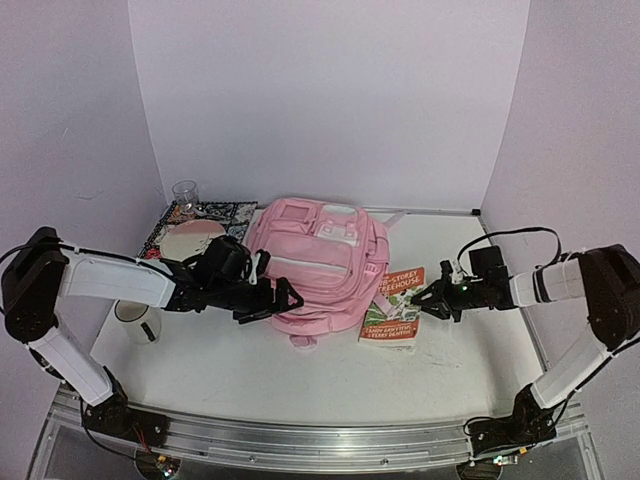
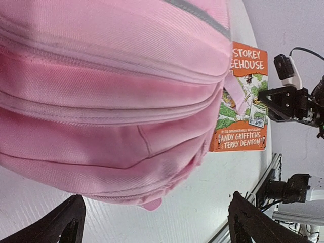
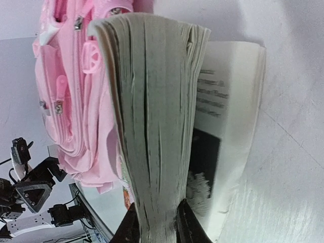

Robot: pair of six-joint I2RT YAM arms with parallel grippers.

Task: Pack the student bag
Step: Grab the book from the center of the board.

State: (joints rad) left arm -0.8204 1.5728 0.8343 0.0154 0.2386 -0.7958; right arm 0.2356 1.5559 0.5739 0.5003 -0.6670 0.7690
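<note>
Bag (image 1: 318, 262) lies flat mid-table, book (image 1: 393, 305) just beside its right side. Left gripper (image 1: 272, 303) spread wide at the bag's near edge. Right gripper (image 1: 420, 298) pinching the book's page block.

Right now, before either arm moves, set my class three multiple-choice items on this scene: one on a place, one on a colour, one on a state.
1. Seen from above, where does the book lie relative to the student bag?
A on top of it
B beside it, on the robot's right
C behind it

2. The book's cover is mainly:
A orange
B blue
C black

3. The left tool is:
A shut on a strap
B shut on a cup
C open, holding nothing

Answers:
1 B: the top view shows the book flat next to the bag's right side.
2 A: orange frames the title and the authors' names.
3 C: the left wrist view shows its fingers spread with nothing between them.
</note>
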